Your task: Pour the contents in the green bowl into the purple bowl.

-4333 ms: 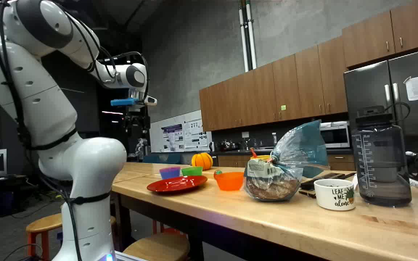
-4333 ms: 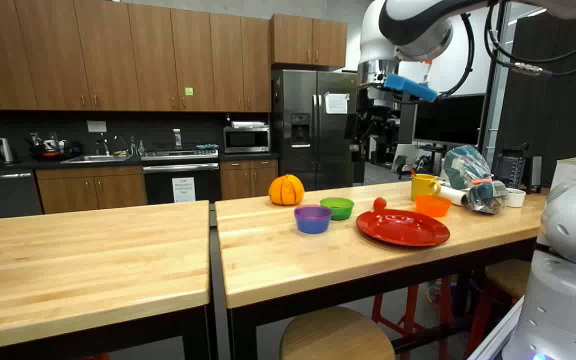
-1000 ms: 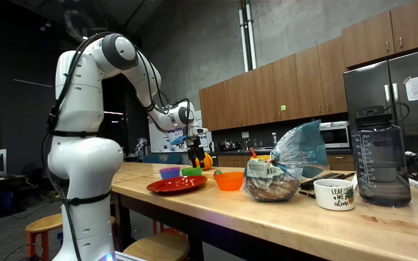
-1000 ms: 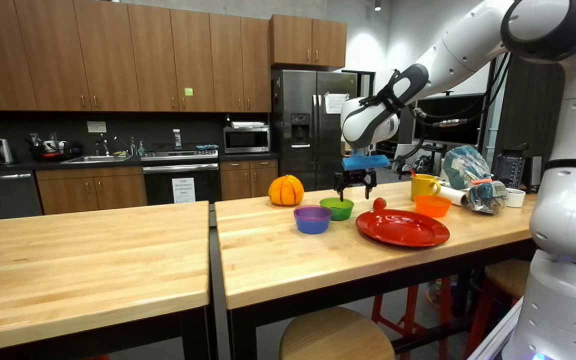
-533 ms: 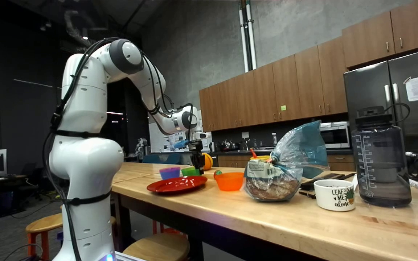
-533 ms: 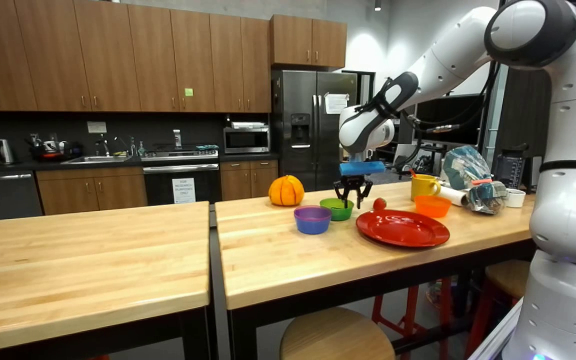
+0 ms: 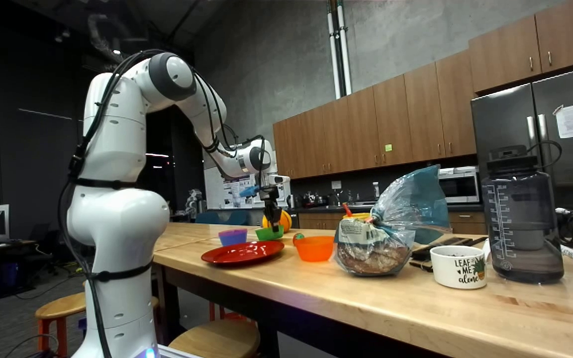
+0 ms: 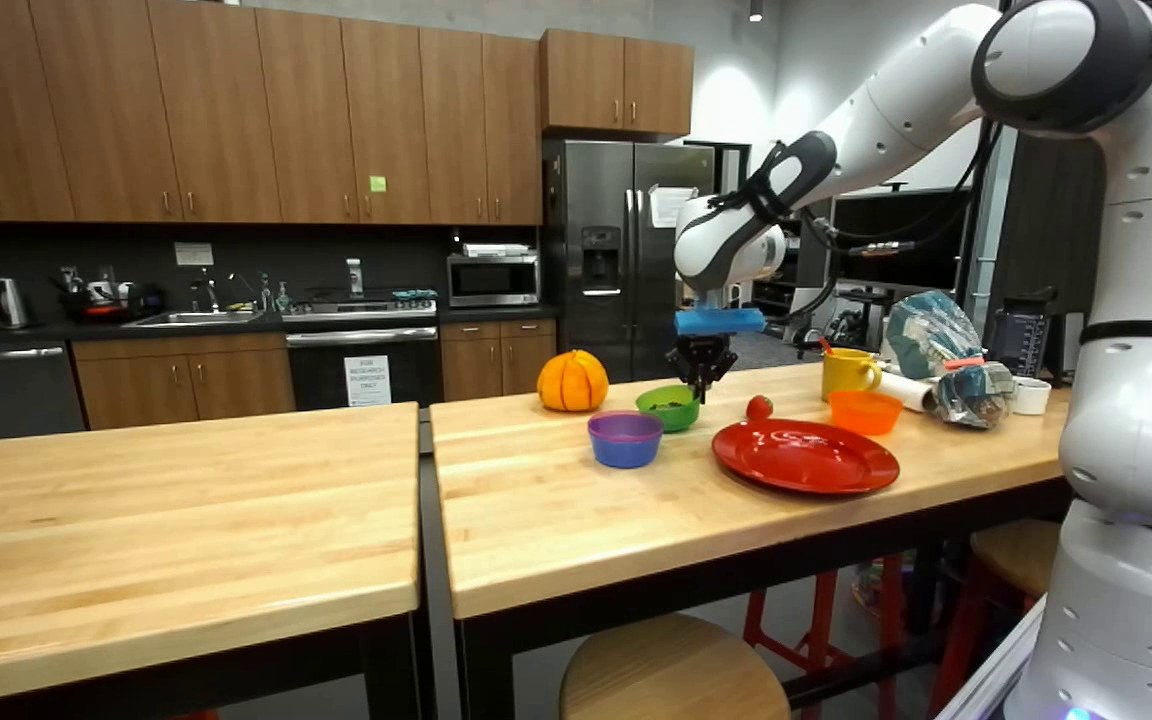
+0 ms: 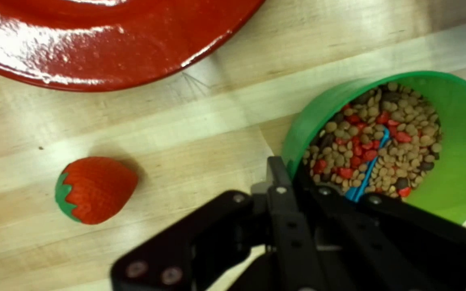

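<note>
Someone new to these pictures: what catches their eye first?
Probably the bright green bowl at the wrist view's right, holding small brown and red bits, its wall pinched by the black pincer. Next comes the glossy red plate at that view's upper left, and the strawberry lower down.

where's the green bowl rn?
In the wrist view the green bowl is at right, rim pinched by the gripper, with the red plate and strawberry to its left.

A lab kitchen: sink [image 8: 194, 318], microwave [image 8: 493, 278], side-by-side refrigerator [image 8: 616, 260], and a range [image 8: 361, 338] whose sign [image 8: 367, 380] reads "For research purposes only."
</note>
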{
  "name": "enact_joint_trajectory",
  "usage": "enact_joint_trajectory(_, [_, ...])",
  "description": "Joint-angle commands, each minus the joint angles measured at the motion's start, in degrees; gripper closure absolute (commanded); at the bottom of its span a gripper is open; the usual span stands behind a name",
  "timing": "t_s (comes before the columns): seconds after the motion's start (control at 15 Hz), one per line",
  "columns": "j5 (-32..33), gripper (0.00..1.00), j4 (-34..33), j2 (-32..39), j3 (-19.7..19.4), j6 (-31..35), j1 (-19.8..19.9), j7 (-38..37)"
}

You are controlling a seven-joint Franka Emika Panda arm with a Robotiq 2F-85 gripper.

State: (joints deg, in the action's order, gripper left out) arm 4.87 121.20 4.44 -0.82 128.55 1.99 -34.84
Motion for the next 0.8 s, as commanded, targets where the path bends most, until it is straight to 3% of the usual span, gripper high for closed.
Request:
enact_joint_trajectory(0.0, [0.25,1.00,-0.65,-2.74,-0.64,-4.02,-0.65,0.31])
enact_joint_trajectory(0.4, [1.11,0.99,1.14,-7.56,0.60,-5.60,-1.55,0.62])
enact_joint_trajectory(0.73, [7.31,0.99,2.33,-10.91,3.55,-6.93,-3.38,-1.07])
